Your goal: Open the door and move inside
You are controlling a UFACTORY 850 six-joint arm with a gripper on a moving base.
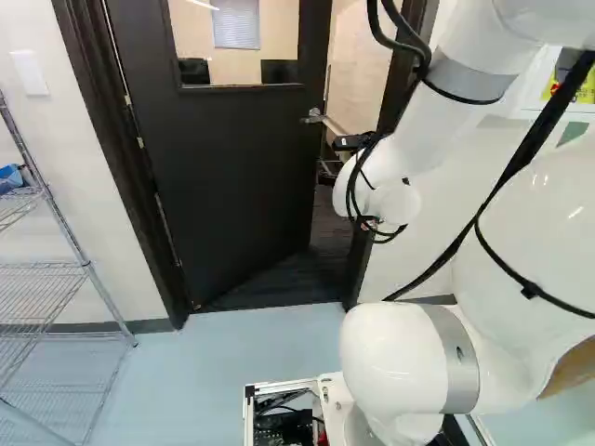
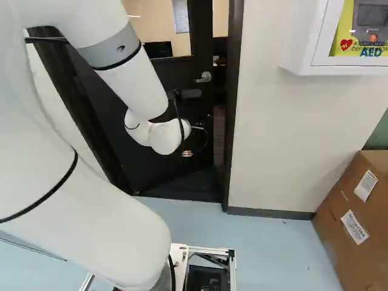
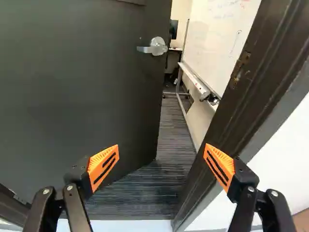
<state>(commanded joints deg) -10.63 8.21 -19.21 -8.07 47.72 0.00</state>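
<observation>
Beyond the white wrist in the left base view, only a dark part of the gripper (image 1: pixel 351 142) shows. The wrist view has the gripper (image 3: pixel 161 157) open, its orange pads wide apart with nothing between them. The dark door (image 1: pixel 232 177) stands partly open, swung away into the room beyond. Its silver lever handle (image 3: pixel 157 46) is ahead of the gripper near the door's free edge, untouched. A gap with dark striped carpet (image 3: pixel 176 125) lies between the door's edge and the dark frame (image 3: pixel 231 101). The handle (image 2: pixel 205 77) also shows in the right base view.
A wire shelf (image 1: pixel 42 269) stands at the left of the left base view. Right of the doorway are a wall cabinet (image 2: pixel 303 51) and a cardboard box (image 2: pixel 345 212). Through the gap, a whiteboard (image 3: pixel 219 38) stands along the room's side.
</observation>
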